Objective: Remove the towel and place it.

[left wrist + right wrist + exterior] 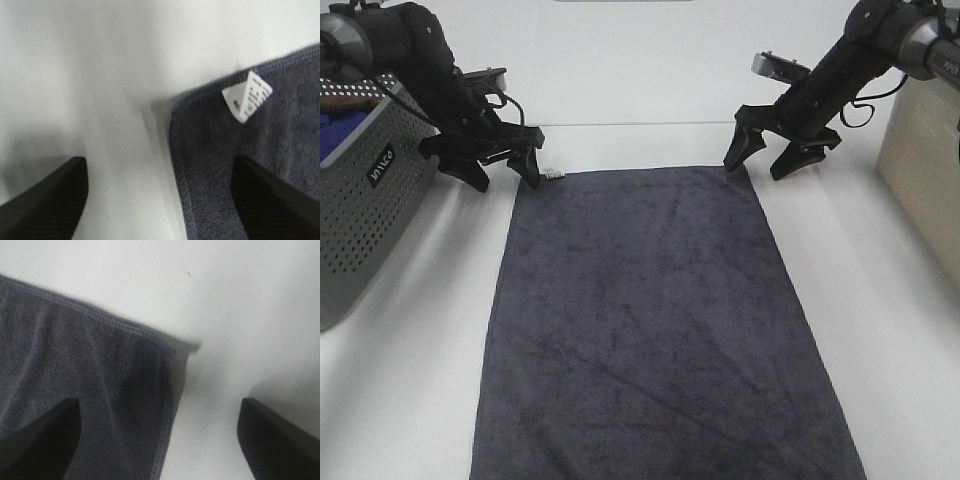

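Observation:
The dark grey towel (pixel 655 320) lies spread flat on the white table, reaching from near the back edge toward me and out of view. Its small white tag (pixel 553 173) sticks out at the far left corner, and the left wrist view shows that tag (pixel 247 95) close up. My left gripper (pixel 505 170) hovers open just above that corner, nothing between its fingers. Above the far right corner of the towel (pixel 100 390), my right gripper (pixel 758 160) also stands open and holds nothing. In both wrist views the dark fingertips (pixel 45 205) straddle a towel corner without touching it.
A grey perforated basket (pixel 365 200) with something blue inside stands at the left edge, close behind my left arm. A beige box (pixel 925 170) stands at the right edge. Bare white table (pixel 880 330) flanks the towel on both sides.

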Controlling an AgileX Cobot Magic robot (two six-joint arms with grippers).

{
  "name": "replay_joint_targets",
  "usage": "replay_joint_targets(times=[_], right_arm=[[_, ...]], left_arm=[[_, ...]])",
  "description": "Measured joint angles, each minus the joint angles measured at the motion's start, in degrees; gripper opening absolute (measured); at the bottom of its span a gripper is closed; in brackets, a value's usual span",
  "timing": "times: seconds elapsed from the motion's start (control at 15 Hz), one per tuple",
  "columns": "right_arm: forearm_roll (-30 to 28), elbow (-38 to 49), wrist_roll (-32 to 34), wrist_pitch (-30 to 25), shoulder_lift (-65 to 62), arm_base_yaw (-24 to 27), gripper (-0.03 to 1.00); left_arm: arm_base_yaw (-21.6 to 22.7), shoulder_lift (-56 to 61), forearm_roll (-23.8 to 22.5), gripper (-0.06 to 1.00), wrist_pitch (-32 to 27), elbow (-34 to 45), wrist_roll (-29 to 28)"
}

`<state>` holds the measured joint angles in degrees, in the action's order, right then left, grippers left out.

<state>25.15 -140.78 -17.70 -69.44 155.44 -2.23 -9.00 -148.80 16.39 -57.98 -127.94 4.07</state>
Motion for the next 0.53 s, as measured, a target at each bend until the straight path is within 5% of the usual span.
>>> replay_joint_targets(times=[0.2, 0.53], right_arm=[[-0.23, 0.0, 4.13, 0.06, 0.0, 0.0, 0.83], [-0.74, -0.17, 5.44, 0.52, 0.23, -3.67, 0.75]], left_arm=[[0.0, -0.46, 0.63, 0.75, -0.06, -0.17, 0.0], [-2.29, -2.29, 9.63, 0.74, 0.57, -1.2, 1.49]])
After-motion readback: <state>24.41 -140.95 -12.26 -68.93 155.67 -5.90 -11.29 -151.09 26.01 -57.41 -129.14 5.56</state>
